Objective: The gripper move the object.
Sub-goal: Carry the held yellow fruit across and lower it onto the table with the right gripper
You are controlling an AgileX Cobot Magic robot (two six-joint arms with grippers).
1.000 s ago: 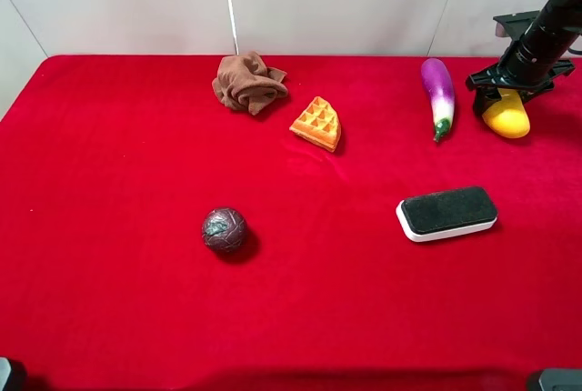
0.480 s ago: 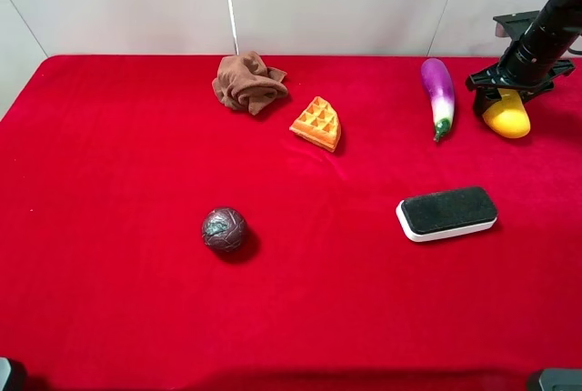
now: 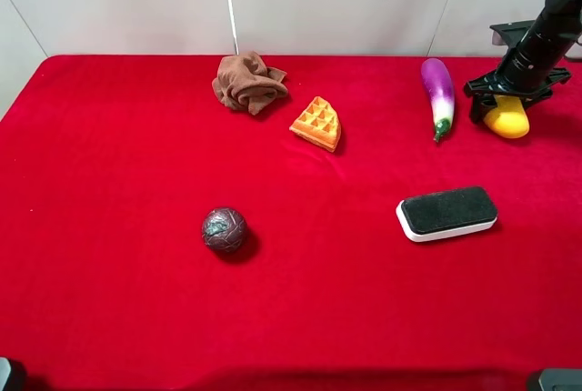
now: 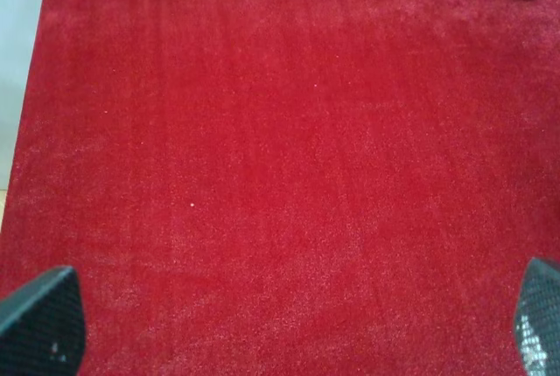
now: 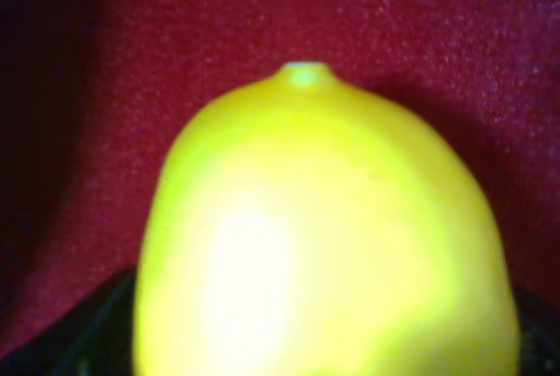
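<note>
Since a second ago my right gripper (image 3: 506, 98) shifted slightly; red table (image 3: 136, 300) items unchanged. Mango (image 3: 507, 117) lies at the far right edge, beside the eggplant (image 3: 438, 89), under my claw straddling it; can't tell whether pinching. Left gripper (image 4: 280, 323) spread wide, empty.
</note>
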